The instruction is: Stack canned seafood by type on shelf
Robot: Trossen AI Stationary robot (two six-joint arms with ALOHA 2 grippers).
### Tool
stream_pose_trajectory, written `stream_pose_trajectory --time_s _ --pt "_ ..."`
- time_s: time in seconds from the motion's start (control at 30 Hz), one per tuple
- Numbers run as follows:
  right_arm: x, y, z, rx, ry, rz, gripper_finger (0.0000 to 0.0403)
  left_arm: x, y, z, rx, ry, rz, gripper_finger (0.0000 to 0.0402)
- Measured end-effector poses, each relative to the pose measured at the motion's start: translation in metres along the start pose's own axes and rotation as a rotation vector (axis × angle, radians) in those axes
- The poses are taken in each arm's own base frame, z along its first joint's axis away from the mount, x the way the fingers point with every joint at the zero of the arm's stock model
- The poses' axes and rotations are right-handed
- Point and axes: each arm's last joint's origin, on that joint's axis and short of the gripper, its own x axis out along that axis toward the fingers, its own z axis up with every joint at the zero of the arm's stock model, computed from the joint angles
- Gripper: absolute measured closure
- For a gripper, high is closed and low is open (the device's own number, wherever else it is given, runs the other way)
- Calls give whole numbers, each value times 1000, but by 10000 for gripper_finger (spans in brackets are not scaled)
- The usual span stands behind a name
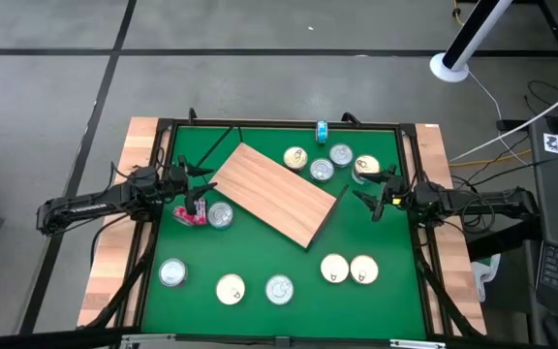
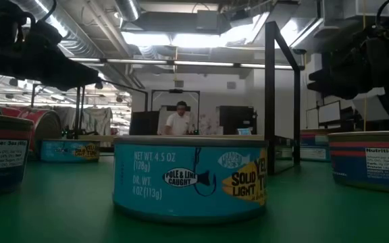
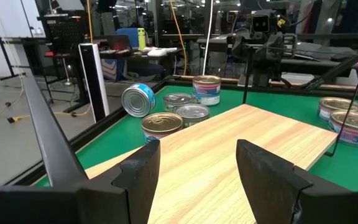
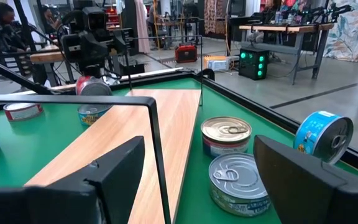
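Shelf [image 1: 277, 195]: lying flat and turned at an angle on the green mat [image 1: 260, 257], in the middle of the high view, with nothing on top.

Tins, upper right of the high view, just past the shelf's upper edge: a cluster of four [image 1: 322, 170], lids up, and a blue tin [image 1: 323, 129] on its side against the top rail. In the right wrist view, two of the cluster [image 4: 226, 135] close together beside the shelf [image 4: 117, 146], the blue tin [image 4: 322, 138] tipped on its rim further out.

Lower part of the high view: three tins in a row at lower left [image 1: 231, 288], a pair touching at lower right [image 1: 349, 269].

Left of the shelf: a silver-lid tin [image 1: 220, 215] and a pink-red one on its side [image 1: 188, 215], just beside it.

Left gripper [image 1: 198, 190]: at the shelf's left corner, above those two tins, fingers [image 3: 143, 174] apart and holding nothing, with the shelf seen between them.

Right gripper [image 1: 374, 197]: at the right of the shelf, near the cluster, spread wide and empty.

Low view: a blue tin [image 2: 190, 177] in the centre foreground, more tins at both edges, a person [image 2: 178, 121] far behind.
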Motion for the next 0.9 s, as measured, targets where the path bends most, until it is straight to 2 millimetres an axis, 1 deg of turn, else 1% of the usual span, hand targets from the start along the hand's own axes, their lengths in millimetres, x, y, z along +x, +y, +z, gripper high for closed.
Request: stream_pose_trajectory --time_s 0.1,0.23,0.47,0.57,0.73,0.9 --pt "0 0 0 -8 -2 -10 104 0 0 0 5 0 0 194" --pt "0 -2 1 -9 -8 -78 104 0 0 0 -1 0 0 194" --pt "0 -3 1 -10 -9 -90 104 0 0 0 7 0 0 194" --pt "0 -2 1 -1 -12 -76 104 0 0 0 -1 0 0 194" --pt "0 0 3 29 -24 -10 104 0 0 0 -61 -1 0 194" --pt "-1 0 15 132 -127 7 104 0 0 0 -83 -1 0 194"
